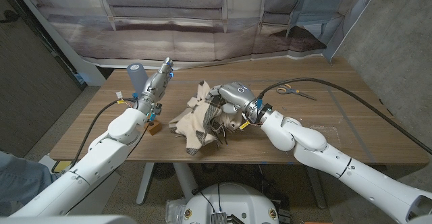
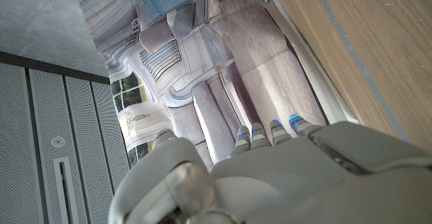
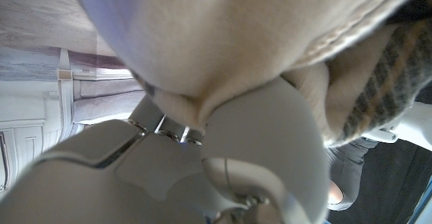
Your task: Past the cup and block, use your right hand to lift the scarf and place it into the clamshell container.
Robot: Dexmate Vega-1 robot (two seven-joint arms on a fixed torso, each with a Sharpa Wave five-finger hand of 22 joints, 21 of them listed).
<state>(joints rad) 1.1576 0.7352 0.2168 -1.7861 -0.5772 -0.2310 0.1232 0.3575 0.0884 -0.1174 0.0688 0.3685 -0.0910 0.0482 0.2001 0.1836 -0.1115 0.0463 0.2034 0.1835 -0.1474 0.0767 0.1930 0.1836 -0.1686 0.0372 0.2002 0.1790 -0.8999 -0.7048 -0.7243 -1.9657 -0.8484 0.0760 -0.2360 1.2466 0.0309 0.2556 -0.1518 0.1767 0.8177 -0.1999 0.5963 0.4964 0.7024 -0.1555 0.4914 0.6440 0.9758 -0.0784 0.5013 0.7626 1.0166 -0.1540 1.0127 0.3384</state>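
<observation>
The right robot hand (image 1: 233, 102) gripped the scarf (image 1: 199, 124), bunched beneath and beside it on the worktop (image 1: 351, 126); lifting had barely begun, and placing it in the container remained.

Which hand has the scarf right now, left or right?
The right hand: its fingers are buried in the bunched beige scarf at the table's middle. The left hand is raised beside the cup, clear of the fabric.
</observation>
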